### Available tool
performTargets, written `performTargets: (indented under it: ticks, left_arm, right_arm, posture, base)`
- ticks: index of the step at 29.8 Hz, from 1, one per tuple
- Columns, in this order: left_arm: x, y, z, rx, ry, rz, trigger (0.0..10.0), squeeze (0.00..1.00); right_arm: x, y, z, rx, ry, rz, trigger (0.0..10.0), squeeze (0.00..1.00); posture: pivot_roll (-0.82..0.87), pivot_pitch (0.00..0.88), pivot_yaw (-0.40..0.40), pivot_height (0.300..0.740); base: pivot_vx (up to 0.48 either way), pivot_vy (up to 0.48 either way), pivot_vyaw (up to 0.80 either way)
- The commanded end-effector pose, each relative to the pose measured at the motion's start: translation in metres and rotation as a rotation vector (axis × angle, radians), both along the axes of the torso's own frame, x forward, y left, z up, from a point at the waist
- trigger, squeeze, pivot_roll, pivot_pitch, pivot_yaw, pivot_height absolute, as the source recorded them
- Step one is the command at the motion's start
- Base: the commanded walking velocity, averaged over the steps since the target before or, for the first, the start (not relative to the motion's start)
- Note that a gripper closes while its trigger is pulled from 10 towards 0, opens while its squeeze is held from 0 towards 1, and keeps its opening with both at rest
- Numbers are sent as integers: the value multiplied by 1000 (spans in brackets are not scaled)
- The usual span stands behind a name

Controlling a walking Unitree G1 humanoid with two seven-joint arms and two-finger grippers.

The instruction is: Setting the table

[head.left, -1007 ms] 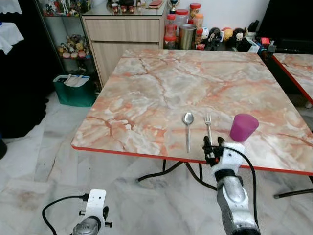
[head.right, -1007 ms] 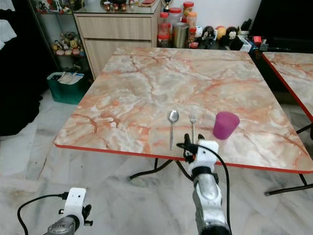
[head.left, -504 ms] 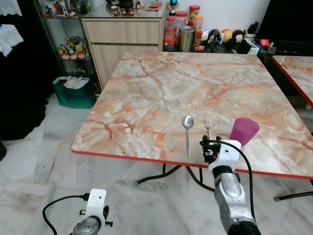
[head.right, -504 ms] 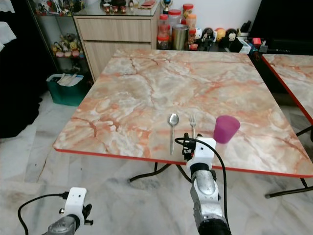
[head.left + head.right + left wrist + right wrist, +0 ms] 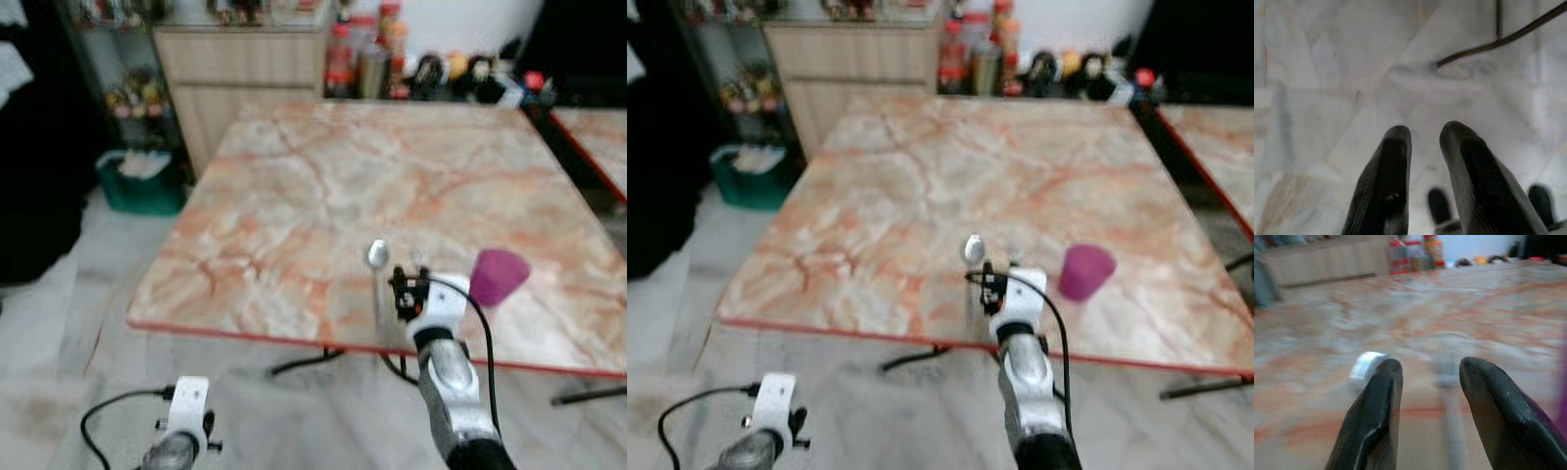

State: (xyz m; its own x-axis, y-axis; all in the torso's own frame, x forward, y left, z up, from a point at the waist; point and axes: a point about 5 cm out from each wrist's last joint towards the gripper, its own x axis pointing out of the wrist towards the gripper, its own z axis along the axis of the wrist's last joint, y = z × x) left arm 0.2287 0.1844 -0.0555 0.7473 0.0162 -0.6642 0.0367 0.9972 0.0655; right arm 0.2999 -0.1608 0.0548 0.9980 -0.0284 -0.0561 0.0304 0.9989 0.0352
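The whole picture is blurred. A spoon lies near the front edge of the marble table, and a purple cup stands to its right. My right gripper reaches over the table's front edge between them, covering the fork in the eye views. In the right wrist view that gripper is open low over the tabletop, with the fork lying between its fingers and the spoon's bowl beside one finger. My left gripper hangs idle over the floor, fingers slightly apart and holding nothing.
A wooden cabinet with jars and bottles stands behind the table. A green bin sits on the floor at left. A second table's corner is at right. Black table legs run under the front edge.
My right gripper has moved forward over the table's edge and now covers the fork. The camera has shifted and the picture has blurred. The left arm hangs as before.
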Motion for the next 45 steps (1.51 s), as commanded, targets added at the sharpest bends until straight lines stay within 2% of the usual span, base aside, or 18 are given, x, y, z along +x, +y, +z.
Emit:
performTargets:
  ticks: [1,15,35,45]
  left_arm:
    - [-7,9,-3,13,24,19,10000,0]
    - [-7,10,-3,11,21,23,10000,0]
    - [-10,12,-5,14,35,14,10000,0]
    - [-11,12,-5,17,41,1,10000,0]
  right_arm:
    - [3,7,4,10,-16,14,10000,0]
    - [2,7,3,8,-11,6,10000,0]
    - [-2,-5,-5,-20,46,-100,10000,0]
    - [-4,-5,-12,-60,138,-144,10000,0]
  posture:
    - [17,0,2,740]
    - [20,0,3,740]
    - [19,0,8,740]
    - [17,0,13,740]
  base:
    - [307,0,0]
    - [291,0,0]
    - [0,0,0]
    - [0,0,0]
